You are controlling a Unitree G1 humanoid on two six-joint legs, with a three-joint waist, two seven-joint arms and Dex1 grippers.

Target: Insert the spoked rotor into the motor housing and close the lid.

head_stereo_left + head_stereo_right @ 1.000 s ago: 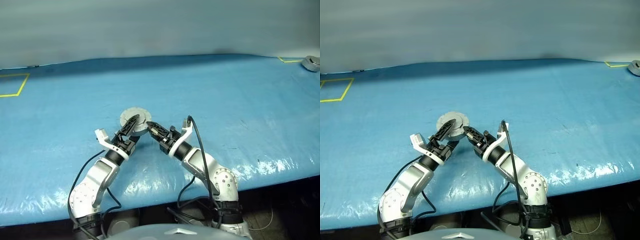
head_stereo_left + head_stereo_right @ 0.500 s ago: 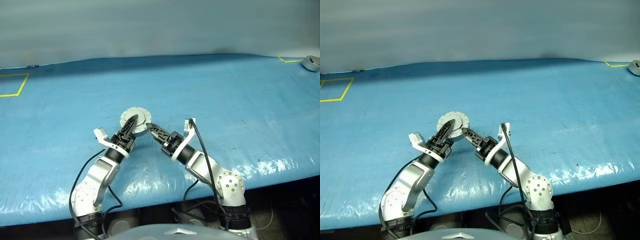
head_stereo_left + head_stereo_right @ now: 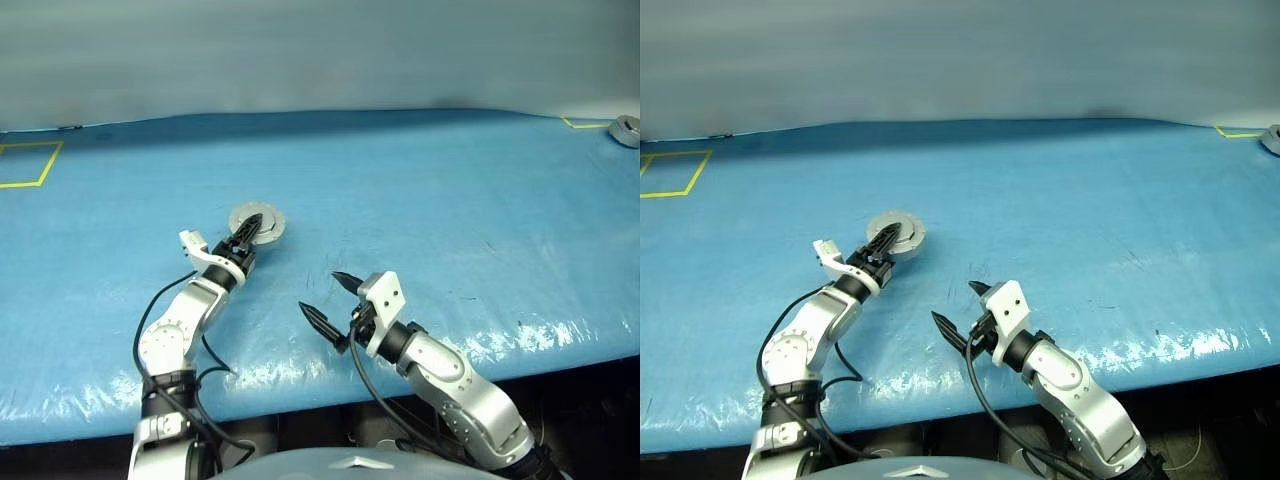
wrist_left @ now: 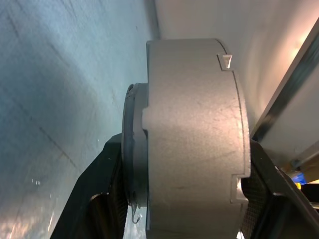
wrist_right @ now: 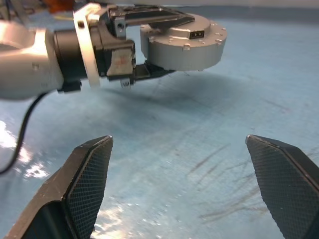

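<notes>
The table [image 3: 450, 200] has a shiny blue cover with thin yellow lines at its far corners. The motor housing [image 3: 262, 224] is dull silver-grey. The left gripper [image 3: 248, 232] and right gripper [image 3: 332, 301] have black fingers with a tiny criss-cross pattern.

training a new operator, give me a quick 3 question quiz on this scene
1. True or false: the right gripper holds the round silver-grey metal motor housing.
2. Which gripper is closed on the housing: (a) left, (b) right, (c) neither?
3. Fill in: the housing is over the ____ plastic-covered table.

Key
1. False: its black fingers are spread wide apart, with nothing between them.
2. (a): the left gripper clamps it top and bottom.
3. Blue.
</notes>
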